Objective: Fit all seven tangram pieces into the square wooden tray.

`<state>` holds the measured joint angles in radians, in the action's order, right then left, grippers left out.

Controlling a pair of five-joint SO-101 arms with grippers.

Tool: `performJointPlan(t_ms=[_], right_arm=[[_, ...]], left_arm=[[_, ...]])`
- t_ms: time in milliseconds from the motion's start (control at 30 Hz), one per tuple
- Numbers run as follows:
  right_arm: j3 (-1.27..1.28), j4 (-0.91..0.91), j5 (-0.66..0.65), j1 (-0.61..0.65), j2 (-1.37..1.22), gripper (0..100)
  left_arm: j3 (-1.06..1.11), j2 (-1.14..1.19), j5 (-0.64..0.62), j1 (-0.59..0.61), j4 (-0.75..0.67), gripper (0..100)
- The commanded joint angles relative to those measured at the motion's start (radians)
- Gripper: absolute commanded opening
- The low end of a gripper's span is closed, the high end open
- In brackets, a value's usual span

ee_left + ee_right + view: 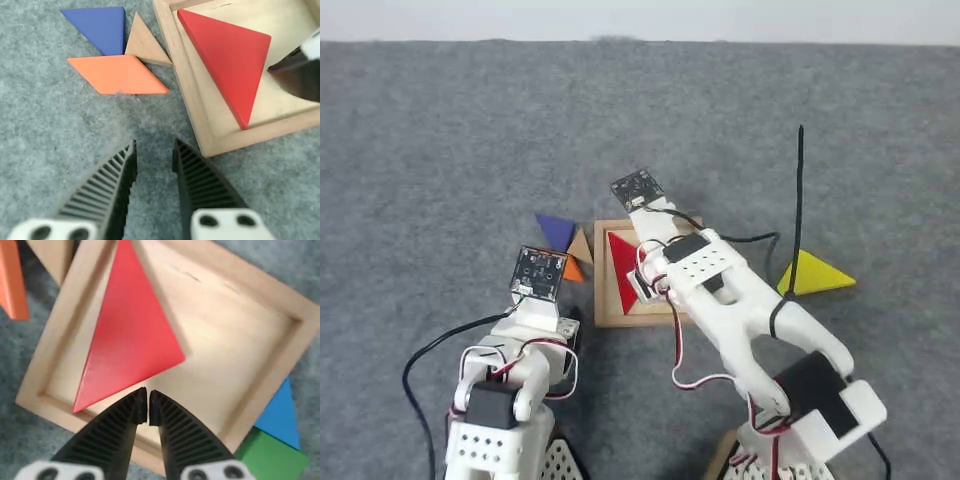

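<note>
— where are we on the tangram?
— early. only the red triangle lies in the wooden tray, its long side askew to one wall. i count six pieces out on the tabletop.
— and the arms?
— my right fingers hang over the tray by the red piece's point, pressed nearly together and empty. my left fingers sit low over the tabletop with a narrow gap, also empty, aimed at the orange parallelogram.
— so orange next?
— i'd say so. the dark blue triangle and the small bare-wood triangle crowd against it, so i'd need to spread wider and lift it without dragging them. the yellow triangle lies well apart. the light blue triangle and green piece sit just beside the tray, likelier for the right arm.
</note>
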<state>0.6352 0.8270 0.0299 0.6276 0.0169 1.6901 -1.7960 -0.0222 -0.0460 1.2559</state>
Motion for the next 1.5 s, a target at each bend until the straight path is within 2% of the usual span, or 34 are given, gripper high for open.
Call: performJointPlan(t_ms=[0, 300, 567, 1033, 1467], right_arm=[[-0.017, -0.019, -0.025, 0.012, -0.001, 0.7], [-0.101, -0.013, -0.031, 0.127, -0.101, 0.7], [-0.138, -0.008, -0.032, 0.145, -0.097, 0.7], [0.000, -0.019, -0.032, -0.050, 0.205, 0.7], [-0.106, -0.018, -0.005, -0.180, 0.028, 0.9]], left_arm=[[-0.005, -0.014, 0.005, -0.005, 0.002, 11], [-0.005, -0.014, 0.005, -0.005, 0.002, 11], [-0.005, -0.014, 0.005, -0.005, 0.002, 11], [-0.005, -0.014, 0.005, 0.000, 0.002, 11], [-0.005, -0.014, 0.005, -0.002, 0.002, 11]])
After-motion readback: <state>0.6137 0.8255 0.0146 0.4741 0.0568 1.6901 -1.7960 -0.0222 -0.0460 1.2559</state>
